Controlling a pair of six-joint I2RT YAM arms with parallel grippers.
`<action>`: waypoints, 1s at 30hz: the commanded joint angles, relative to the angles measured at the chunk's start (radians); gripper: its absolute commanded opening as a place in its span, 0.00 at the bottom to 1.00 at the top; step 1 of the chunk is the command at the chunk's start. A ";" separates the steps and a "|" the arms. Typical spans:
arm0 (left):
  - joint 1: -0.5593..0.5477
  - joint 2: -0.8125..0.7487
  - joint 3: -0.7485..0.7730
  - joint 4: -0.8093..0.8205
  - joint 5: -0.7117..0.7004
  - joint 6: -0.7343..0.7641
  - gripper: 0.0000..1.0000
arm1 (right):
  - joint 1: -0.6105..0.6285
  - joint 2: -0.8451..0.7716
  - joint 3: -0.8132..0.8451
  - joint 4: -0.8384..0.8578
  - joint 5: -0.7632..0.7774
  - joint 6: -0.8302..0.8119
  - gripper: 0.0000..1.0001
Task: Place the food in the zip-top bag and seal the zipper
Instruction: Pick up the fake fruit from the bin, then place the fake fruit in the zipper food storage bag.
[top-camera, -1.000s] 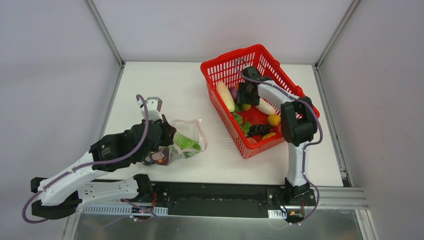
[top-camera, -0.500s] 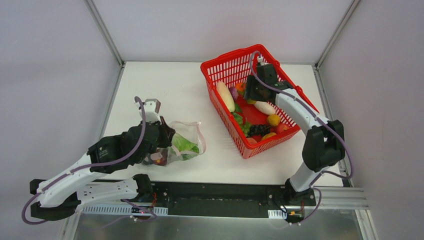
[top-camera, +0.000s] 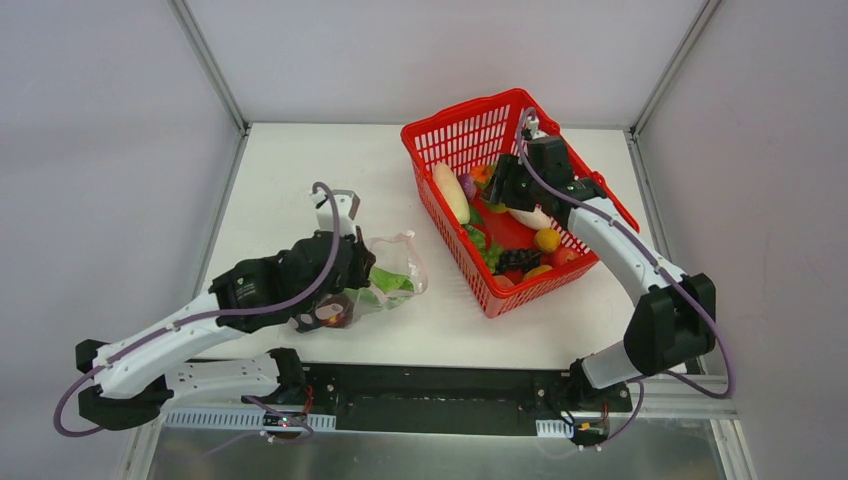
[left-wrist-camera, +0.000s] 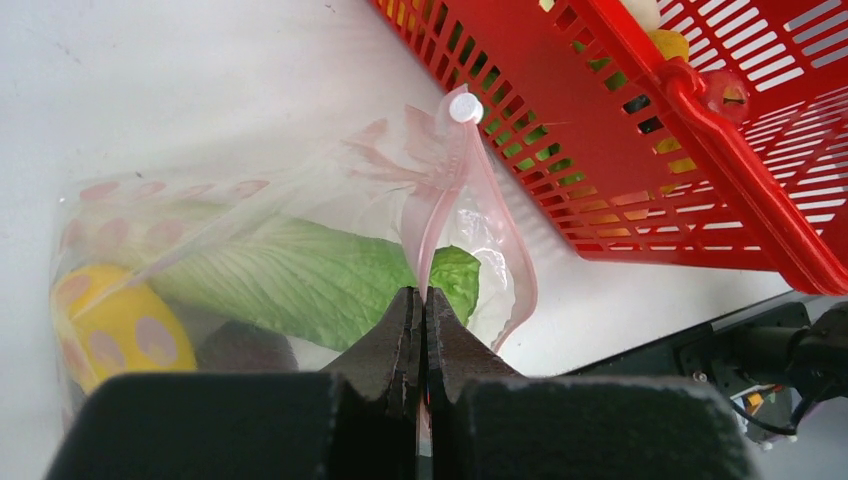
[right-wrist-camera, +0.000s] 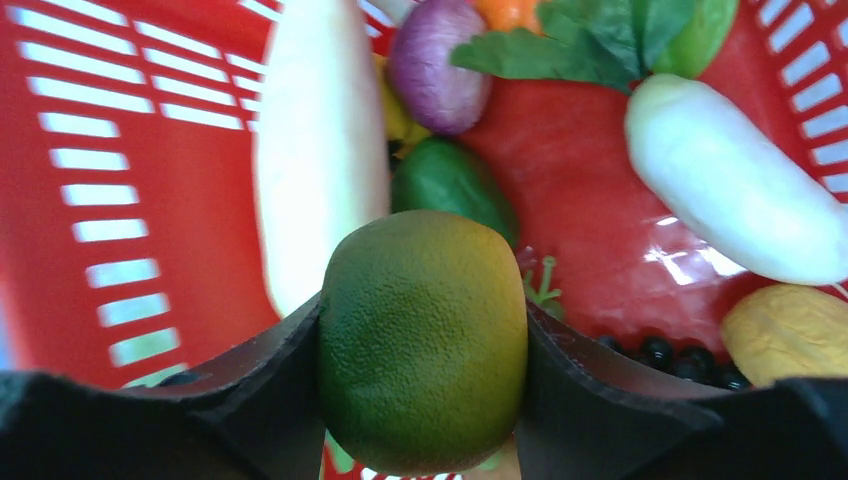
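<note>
Right claw (top-camera: 508, 190) grips a green-orange round fruit (right-wrist-camera: 421, 310) over the red basket (top-camera: 455, 112); the bag (top-camera: 392, 278) lies well left on the table (top-camera: 300, 170), mouth basketward, its pink strip (left-wrist-camera: 432, 225) pinched by the fully closed left claw (left-wrist-camera: 422, 318).

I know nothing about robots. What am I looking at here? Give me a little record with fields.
Left gripper: shut, pinching the zip-top bag at its zipper
Right gripper: closed on a green-orange round fruit, over the red basket
Bag: lies on the white table, mouth looks open
In the bag: green leafy piece, yellow round piece, dark piece
In the basket: long white piece, purple piece, other toy food
</note>
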 joint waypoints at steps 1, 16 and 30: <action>0.013 0.069 0.079 0.071 -0.012 0.055 0.00 | -0.003 -0.104 -0.005 0.091 -0.095 0.063 0.36; 0.026 0.110 0.073 0.159 0.041 0.080 0.00 | -0.008 -0.366 -0.099 0.202 -0.368 0.091 0.35; 0.027 0.082 0.040 0.166 0.050 0.069 0.00 | 0.064 -0.391 -0.139 0.260 -0.843 0.052 0.30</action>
